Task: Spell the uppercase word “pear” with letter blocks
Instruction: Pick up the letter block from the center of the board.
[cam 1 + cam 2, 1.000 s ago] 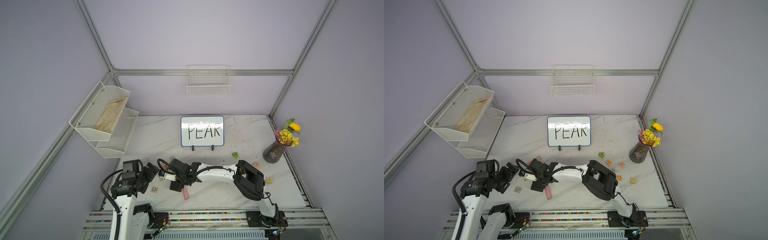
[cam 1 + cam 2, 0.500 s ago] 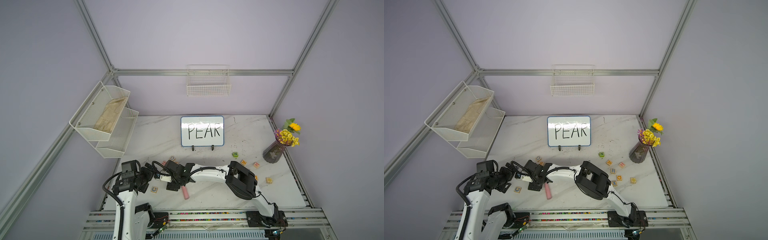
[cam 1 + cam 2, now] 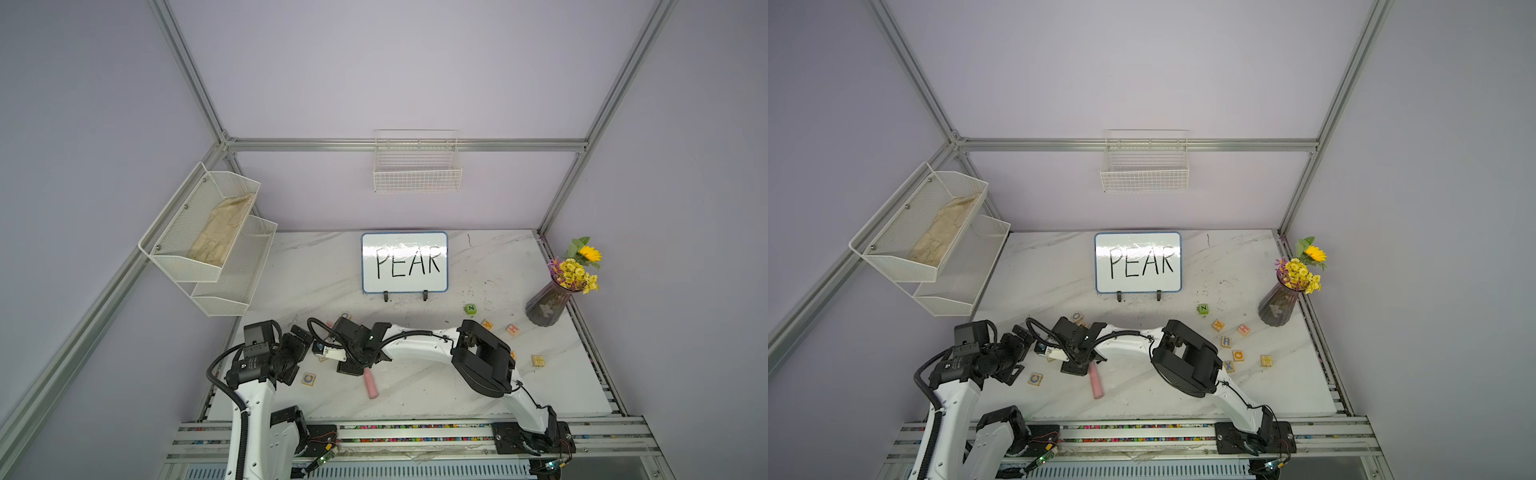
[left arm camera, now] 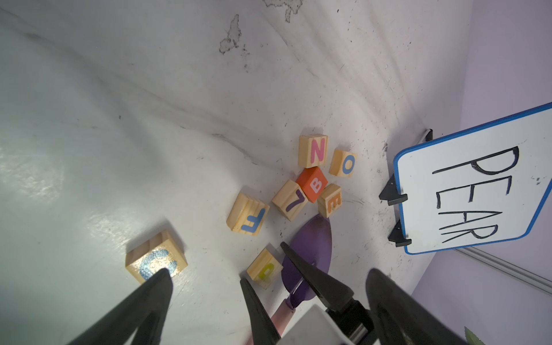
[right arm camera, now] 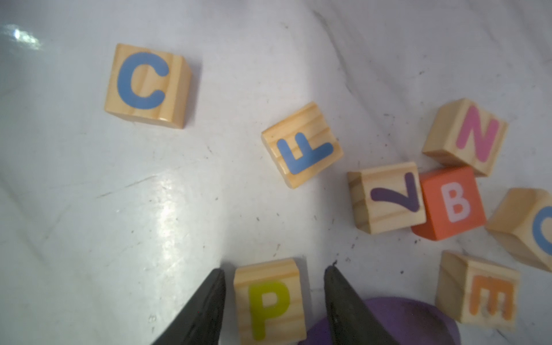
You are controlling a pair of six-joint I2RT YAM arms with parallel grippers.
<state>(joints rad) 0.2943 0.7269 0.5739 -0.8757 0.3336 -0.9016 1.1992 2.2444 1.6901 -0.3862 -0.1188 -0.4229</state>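
The yellow P block [image 5: 270, 301] lies on the table between the fingers of my right gripper [image 5: 274, 268]. That gripper is open, with a thin gap on one side of the block and a wider one on the other. The orange E block [image 5: 484, 295] sits close by, against the orange B cube [image 5: 451, 203]. The A block [image 3: 1218, 324] and the blue R block [image 3: 1226, 341] lie far to the right, near the vase. My left gripper [image 4: 270, 271] hangs wide open just left of the right one and holds nothing.
The C [image 5: 146, 83], F [image 5: 301, 146], 7 [image 5: 388, 197], pink N [image 5: 466, 137] and O [image 4: 343, 163] blocks lie around the P. A purple scoop [image 4: 310, 248] with a pink handle [image 3: 370, 386] lies beside the right fingers. Behind stand the PEAR whiteboard [image 3: 404, 262], green N cube [image 3: 470, 308] and vase [image 3: 544, 307].
My right arm has barely moved, with its gripper around the P block. The left arm has shifted only slightly.
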